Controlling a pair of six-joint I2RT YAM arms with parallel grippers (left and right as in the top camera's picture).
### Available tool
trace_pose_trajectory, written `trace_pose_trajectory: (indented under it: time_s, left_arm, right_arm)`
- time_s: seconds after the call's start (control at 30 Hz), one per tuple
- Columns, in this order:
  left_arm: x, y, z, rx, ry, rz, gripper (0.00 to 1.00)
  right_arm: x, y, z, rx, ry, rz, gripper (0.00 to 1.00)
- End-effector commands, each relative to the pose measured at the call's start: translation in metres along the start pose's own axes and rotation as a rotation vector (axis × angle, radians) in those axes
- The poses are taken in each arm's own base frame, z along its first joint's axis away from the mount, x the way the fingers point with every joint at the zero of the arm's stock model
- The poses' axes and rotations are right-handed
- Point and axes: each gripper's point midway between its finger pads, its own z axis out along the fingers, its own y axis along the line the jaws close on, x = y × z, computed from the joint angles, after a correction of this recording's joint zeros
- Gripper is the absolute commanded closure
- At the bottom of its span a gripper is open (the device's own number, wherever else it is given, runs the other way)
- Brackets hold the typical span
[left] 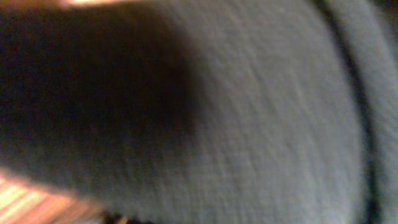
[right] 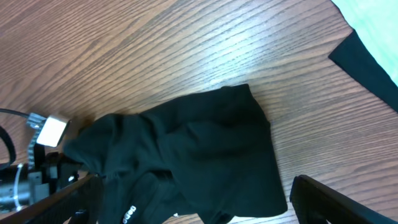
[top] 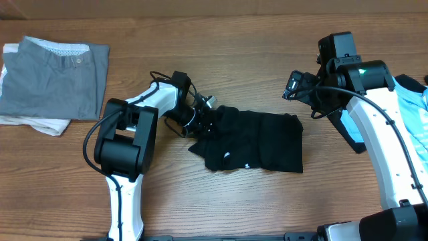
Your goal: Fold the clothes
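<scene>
the bunched black fabric shirt [top: 257, 140] lay on the brown wooden table [top: 267, 201]. the left gripper [top: 200, 118] sat at its left edge, probably to seize a hem; its jaw width could not be told. the right gripper [top: 296, 86], spread wide and empty, hovered near its upper right corner, apparently ready to assist.

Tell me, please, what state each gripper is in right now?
Left gripper: at the black shirt; cannot tell.
Right gripper: open, empty.

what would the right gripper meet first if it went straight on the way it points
The right gripper would most likely meet the black shirt first, lying on the wooden table; depth is unclear.
</scene>
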Motion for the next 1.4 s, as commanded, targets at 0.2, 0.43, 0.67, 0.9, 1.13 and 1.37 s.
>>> trace_pose_trajectory:
  time_s: [0.2, 0.43, 0.67, 0.9, 1.13, 1.37]
  left_arm:
    - [0.03, 0.115, -0.008, -0.464, 0.067, -0.283, 0.96]
    - [0.034, 0.135, -0.068, -0.439, 0.037, -0.468, 0.96]
    - [0.043, 0.154, -0.139, -0.564, 0.013, -0.653, 0.96]
    - [0.035, 0.139, -0.186, -0.692, -0.035, -0.724, 0.96]
    - [0.021, 0.085, -0.209, -0.714, -0.078, -0.641, 0.96]
    - [0.017, 0.031, -0.208, -0.74, -0.114, -0.512, 0.96]
  right_arm:
    - [-0.003, 0.001, -0.016, -0.015, -0.033, -0.007, 0.0]
    - [-0.007, 0.003, -0.017, -0.023, -0.048, -0.008, 0.0]
    - [-0.009, 0.005, -0.017, -0.028, -0.057, -0.009, 0.0]
    - [-0.014, 0.005, -0.017, -0.027, -0.08, -0.01, 0.0]
    - [-0.024, -0.013, -0.01, 0.082, -0.128, -0.003, 0.0]
    - [-0.014, -0.014, 0.026, 0.056, -0.091, 0.0, 0.03]
